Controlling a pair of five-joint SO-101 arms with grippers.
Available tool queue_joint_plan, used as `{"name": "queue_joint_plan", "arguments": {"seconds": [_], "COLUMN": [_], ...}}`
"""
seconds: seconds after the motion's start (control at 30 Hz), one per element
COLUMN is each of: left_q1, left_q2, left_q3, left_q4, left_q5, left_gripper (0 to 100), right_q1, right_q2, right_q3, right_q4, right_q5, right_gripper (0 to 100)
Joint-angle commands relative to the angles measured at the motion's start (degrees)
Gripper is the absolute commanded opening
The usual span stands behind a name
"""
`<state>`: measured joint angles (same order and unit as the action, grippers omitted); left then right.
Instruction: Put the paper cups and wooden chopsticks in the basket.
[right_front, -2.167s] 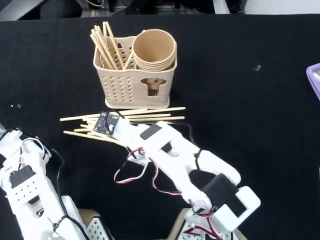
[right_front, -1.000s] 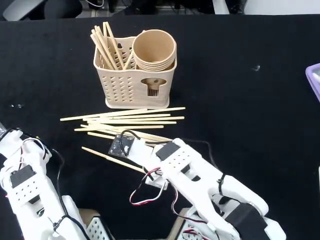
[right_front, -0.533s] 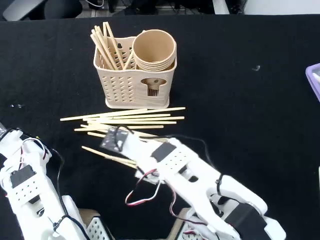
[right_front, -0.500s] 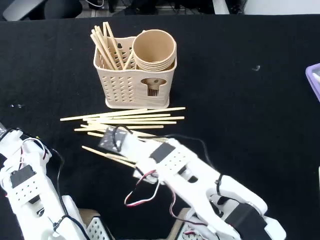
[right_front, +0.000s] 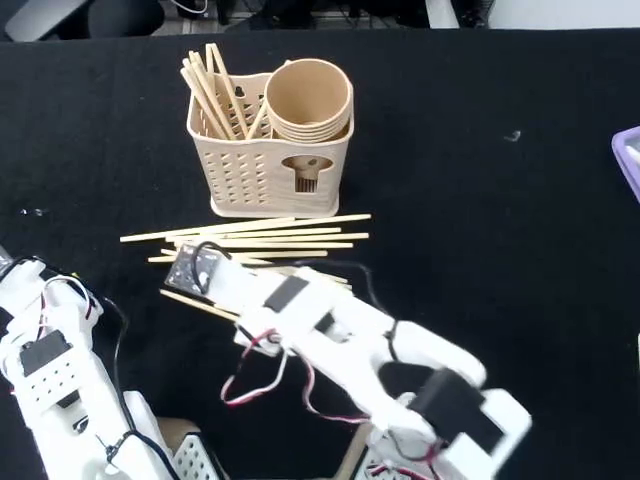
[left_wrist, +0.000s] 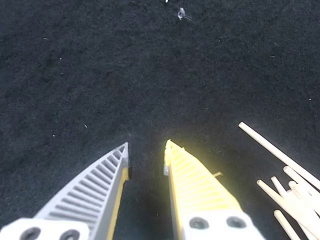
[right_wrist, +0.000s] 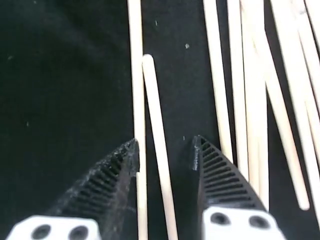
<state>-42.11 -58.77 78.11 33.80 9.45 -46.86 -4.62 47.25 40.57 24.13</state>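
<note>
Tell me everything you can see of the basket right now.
The basket is a cream, plastic-looking rectangular tub with rows of small holes in its walls and a handle cutout in the near side. It stands upright on the black table. Several chopsticks lean in one side, and a nested stack of paper cups fills the other. The loose chopsticks lie just in front of its base; whether they touch it cannot be told.

A stack of tan paper cups (right_front: 309, 100) stands upright in the right compartment of the beige perforated plastic basket (right_front: 260, 175). Pale wooden chopsticks (right_front: 208, 85) lean in its left compartment. More loose chopsticks (right_front: 270, 232) lie flat just in front.
</note>
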Motion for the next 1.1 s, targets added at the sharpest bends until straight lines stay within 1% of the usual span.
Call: {"name": "queue_joint_plan", "arguments": {"seconds": [0.0,0.3,0.43,0.57,0.63,0.73,0.8,0.83,0.93,1.07], "left_q1": [-0.2,-0.2,-0.2,-0.2,-0.2,-0.6,-0.6,-0.6,-0.6,-0.6], "left_q2": [-0.1,-0.1,-0.1,-0.1,-0.1,-0.2,-0.2,-0.2,-0.2,-0.2], "left_q3": [-1.8,-1.9,-1.9,-1.9,-1.9,-1.9,-1.9,-1.9,-1.9,-1.9], "left_q4": [-1.1,-1.1,-1.1,-1.1,-1.1,-1.1,-1.1,-1.1,-1.1,-1.1], "left_q5": [0.4,0.4,0.4,0.4,0.4,0.4,0.4,0.4,0.4,0.5], "left_gripper": [13,13,13,13,13,13,13,13,13,13], "right_q1": [-0.5,-0.5,-0.5,-0.3,-0.4,-0.5,-0.4,-0.3,0.2,2.5], "right_q2": [3.0,4.8,7.3,9.9,10.5,10.5,10.5,10.5,8.4,-3.4], "right_q3": [-4.4,-7.1,-8.8,-11.2,-11.6,-11.6,-11.3,-11.2,-11.2,-11.0], "right_q4": [-0.7,3.6,9.2,13.1,13.2,13.0,13.2,13.3,14.4,18.8], "right_q5": [-0.4,0.0,1.6,1.1,1.1,1.5,1.1,1.1,1.1,1.1], "right_gripper": [18.1,17.6,17.6,17.6,14.7,0.8,2.2,0.8,1.0,1.0]}}
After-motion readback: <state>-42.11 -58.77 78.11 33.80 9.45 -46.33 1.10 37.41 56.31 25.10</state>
